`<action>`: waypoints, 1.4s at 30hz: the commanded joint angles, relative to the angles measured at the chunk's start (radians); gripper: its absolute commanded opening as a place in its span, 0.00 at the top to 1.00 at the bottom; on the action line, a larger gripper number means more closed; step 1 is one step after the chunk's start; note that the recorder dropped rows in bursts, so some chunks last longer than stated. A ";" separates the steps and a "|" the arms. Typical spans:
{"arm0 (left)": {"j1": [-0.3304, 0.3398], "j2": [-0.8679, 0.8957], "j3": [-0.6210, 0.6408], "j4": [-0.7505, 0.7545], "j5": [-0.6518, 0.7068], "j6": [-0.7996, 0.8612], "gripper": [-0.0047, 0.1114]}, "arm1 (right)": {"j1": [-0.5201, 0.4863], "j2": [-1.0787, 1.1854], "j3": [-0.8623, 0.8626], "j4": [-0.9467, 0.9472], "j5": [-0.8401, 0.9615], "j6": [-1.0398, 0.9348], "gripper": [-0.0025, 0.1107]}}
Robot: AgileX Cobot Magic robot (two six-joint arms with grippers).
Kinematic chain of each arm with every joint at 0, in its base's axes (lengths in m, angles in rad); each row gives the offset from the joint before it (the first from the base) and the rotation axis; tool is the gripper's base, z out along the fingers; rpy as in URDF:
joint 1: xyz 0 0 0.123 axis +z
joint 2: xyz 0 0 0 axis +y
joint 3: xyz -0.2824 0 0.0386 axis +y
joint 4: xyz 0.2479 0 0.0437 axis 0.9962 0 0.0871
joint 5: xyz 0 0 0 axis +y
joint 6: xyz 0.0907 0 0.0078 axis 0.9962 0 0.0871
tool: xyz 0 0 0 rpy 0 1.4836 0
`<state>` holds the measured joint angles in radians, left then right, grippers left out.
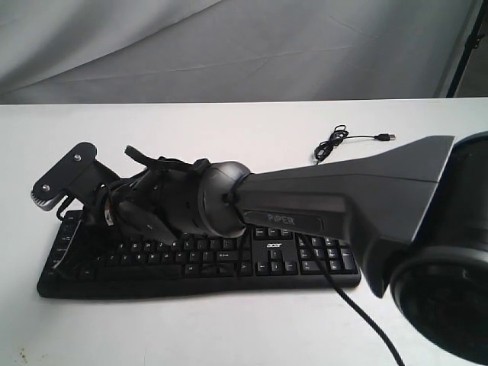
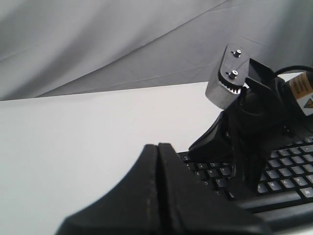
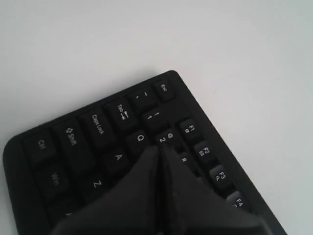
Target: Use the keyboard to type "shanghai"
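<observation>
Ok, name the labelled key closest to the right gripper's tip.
The 2 key: it sits right at the shut right gripper tip. Q lies slightly farther to one side; the keyboard's other legible keys are clearly farther.

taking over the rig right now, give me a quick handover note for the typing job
Right end effector: shut, tips by the Q and 2 keys near the Esc corner of the wide black plastic keyboard. The keys under it are hidden.
Left end effector: shut, beside the keyboard, touching no key that shows.
The keyboard lies on the white table. Its USB plug lies loose there.
Done: cannot tell, no screen in view.
Left: probably all of "shanghai", starting at S.
</observation>
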<state>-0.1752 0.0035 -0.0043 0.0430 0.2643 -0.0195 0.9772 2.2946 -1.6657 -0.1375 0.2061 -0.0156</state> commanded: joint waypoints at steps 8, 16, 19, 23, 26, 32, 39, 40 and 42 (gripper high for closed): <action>-0.004 -0.003 0.004 0.005 -0.003 -0.003 0.96 | 0.001 0.058 -0.128 0.047 0.136 -0.005 0.98; -0.004 -0.003 0.004 0.005 -0.003 -0.003 0.96 | 0.001 0.085 -0.128 0.063 0.109 -0.005 0.98; -0.004 -0.003 0.004 0.005 -0.003 -0.003 0.96 | 0.001 0.085 -0.128 0.063 0.109 -0.005 0.98; -0.004 -0.003 0.004 0.005 -0.003 -0.003 0.96 | 0.001 0.085 -0.128 0.063 0.101 -0.005 0.98; -0.004 -0.003 0.004 0.005 -0.003 -0.003 0.96 | 0.001 0.085 -0.128 0.076 0.102 -0.005 0.98; -0.004 -0.003 0.004 0.005 -0.003 -0.003 0.96 | 0.005 0.085 -0.128 0.078 0.116 -0.007 0.98; -0.004 -0.003 0.004 0.005 -0.003 -0.003 0.96 | 0.012 0.085 -0.128 0.078 0.112 -0.007 0.98; -0.004 -0.003 0.004 0.005 -0.003 -0.003 0.96 | 0.012 0.085 -0.128 0.078 0.112 -0.007 0.98; -0.004 -0.003 0.004 0.005 -0.003 -0.003 0.96 | 0.012 0.085 -0.128 0.078 0.112 -0.007 0.98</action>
<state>-0.1752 0.0035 -0.0043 0.0430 0.2643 -0.0195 0.9873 2.3808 -1.7856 -0.0639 0.3224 -0.0194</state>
